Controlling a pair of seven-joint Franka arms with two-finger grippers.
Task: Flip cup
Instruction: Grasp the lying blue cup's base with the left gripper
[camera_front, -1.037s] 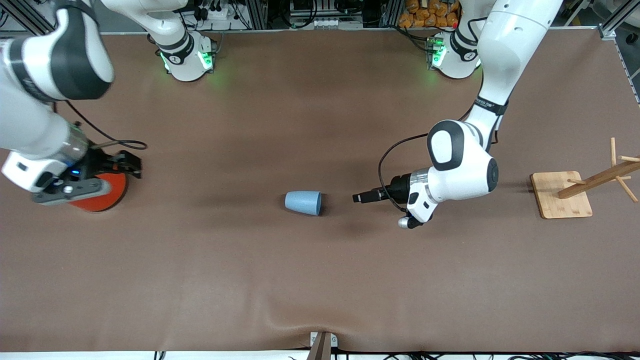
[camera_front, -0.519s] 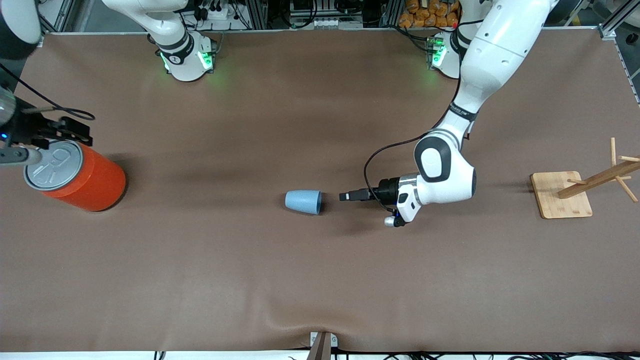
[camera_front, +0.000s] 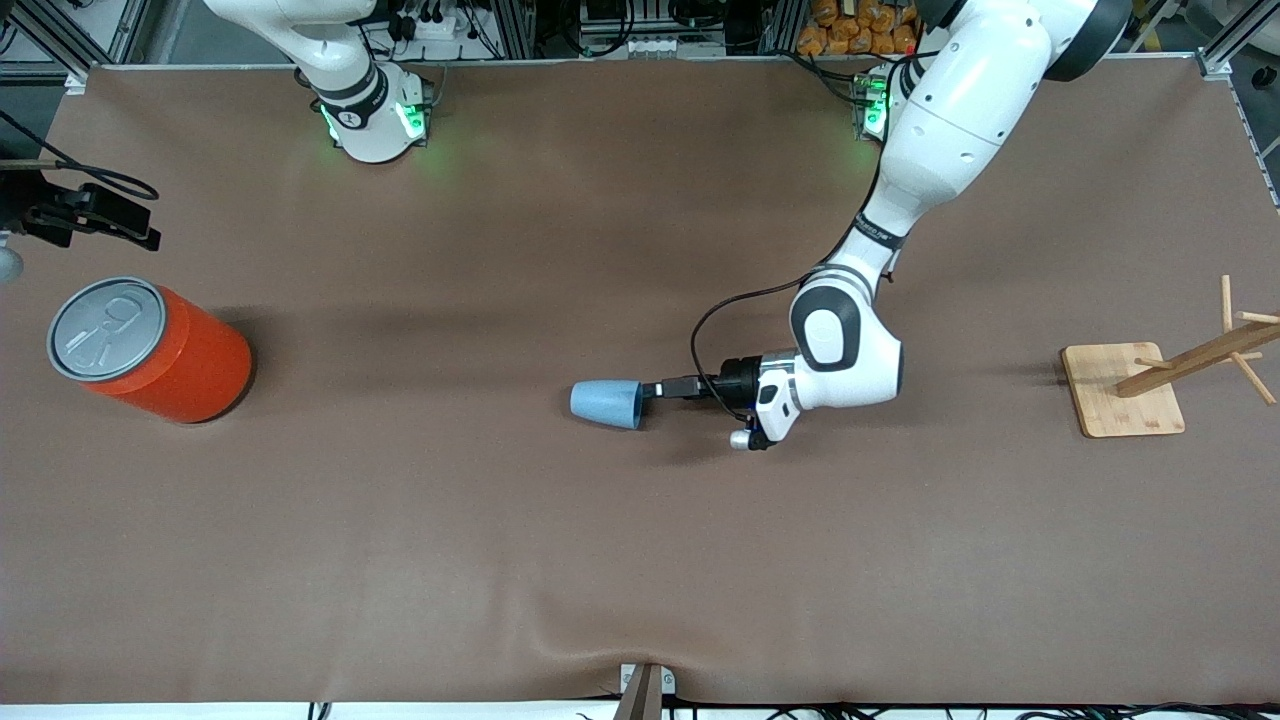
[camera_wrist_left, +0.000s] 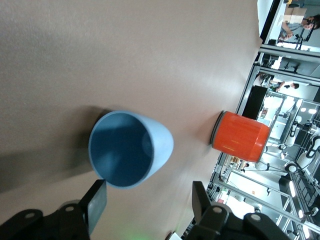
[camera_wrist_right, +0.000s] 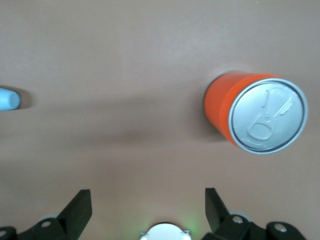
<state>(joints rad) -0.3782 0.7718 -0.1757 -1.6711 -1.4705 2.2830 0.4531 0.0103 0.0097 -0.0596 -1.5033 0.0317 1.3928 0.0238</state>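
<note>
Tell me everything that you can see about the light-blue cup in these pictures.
The cup is a small light-blue tumbler, tapered, without a handle, of matte plastic as it looks, with a darker blue, empty inside. It lies on its side on the brown table, about midway between the two ends, its open mouth turned toward the left arm's end. The left gripper is still short of the cup, above its rim, fingers open and not yet around the mouth. Nothing else is near the cup.
</note>
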